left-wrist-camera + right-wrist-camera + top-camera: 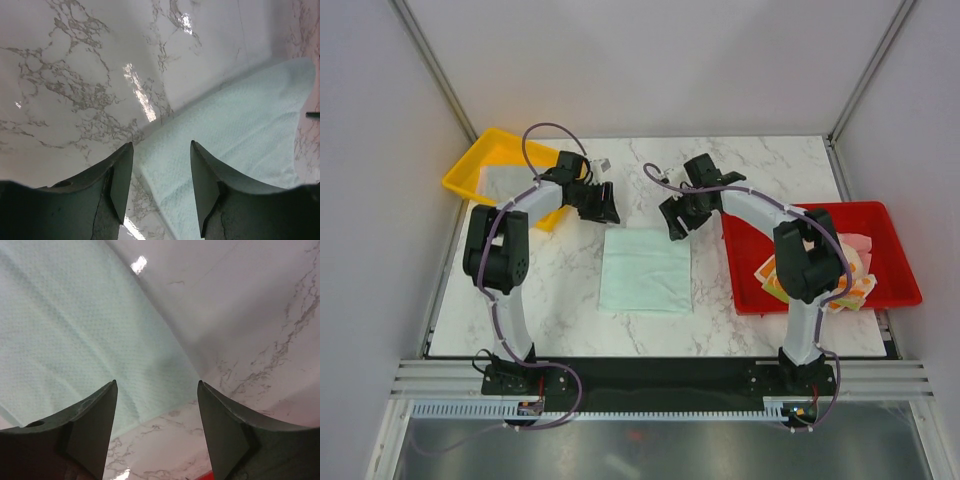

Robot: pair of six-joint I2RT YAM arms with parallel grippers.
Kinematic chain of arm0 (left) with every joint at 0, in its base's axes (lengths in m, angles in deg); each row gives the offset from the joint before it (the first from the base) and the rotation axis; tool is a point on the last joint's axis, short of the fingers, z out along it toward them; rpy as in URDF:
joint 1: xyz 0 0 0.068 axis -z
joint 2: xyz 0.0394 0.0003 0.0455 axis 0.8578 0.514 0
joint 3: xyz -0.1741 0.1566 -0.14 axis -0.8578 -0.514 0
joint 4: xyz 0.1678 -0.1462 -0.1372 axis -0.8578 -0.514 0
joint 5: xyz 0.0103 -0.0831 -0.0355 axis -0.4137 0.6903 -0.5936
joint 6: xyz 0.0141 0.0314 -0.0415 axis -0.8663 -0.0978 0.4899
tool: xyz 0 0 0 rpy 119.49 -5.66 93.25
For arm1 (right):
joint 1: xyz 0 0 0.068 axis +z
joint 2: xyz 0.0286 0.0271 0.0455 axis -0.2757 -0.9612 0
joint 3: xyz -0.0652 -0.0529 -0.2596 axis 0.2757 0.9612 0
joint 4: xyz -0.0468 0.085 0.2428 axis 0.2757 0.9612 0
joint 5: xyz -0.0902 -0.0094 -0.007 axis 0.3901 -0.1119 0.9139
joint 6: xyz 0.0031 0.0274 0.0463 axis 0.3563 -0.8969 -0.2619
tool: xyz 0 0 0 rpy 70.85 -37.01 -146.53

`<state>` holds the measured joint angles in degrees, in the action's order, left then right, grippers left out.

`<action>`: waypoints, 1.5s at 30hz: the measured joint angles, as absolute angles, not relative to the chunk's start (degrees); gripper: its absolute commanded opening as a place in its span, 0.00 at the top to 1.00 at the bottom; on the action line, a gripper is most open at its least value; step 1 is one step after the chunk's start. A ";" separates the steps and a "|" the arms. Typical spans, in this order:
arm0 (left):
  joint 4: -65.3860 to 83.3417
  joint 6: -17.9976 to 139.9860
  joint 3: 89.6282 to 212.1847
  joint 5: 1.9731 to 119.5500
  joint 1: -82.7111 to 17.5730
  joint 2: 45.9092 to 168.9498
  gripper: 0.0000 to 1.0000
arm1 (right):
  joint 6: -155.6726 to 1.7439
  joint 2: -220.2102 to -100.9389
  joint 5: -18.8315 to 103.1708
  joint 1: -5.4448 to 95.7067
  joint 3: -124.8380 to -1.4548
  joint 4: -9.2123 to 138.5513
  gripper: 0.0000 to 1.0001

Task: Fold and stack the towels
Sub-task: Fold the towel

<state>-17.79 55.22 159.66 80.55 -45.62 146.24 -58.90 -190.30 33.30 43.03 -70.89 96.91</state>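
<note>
Well, one marble table [760, 170] carries two trays: a red tray [750, 275] on the right holding a pink towel [858, 243] and orange-printed towels [857, 291] I can't count, and a yellow tray [470, 172] far left. One mint towel [646, 270] lies flat mid-table. The left gripper [604, 212] and right gripper [673, 222] hang above its far corners, fingers spread and empty.

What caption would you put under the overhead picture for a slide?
Left gripper and right gripper, both open, poised at the far corners of the mint green towel.
</note>
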 measured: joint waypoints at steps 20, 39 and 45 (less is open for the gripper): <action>-25.70 42.26 165.67 88.23 -47.50 153.62 0.48 | -43.71 -206.49 14.87 34.40 -87.43 116.54 0.49; -29.92 39.44 169.54 89.47 -48.74 156.18 0.53 | -43.82 -210.71 13.58 32.23 -91.69 118.57 0.72; -30.16 39.44 170.00 91.24 -48.74 156.92 0.55 | -44.19 -210.73 13.60 32.28 -92.11 118.55 0.61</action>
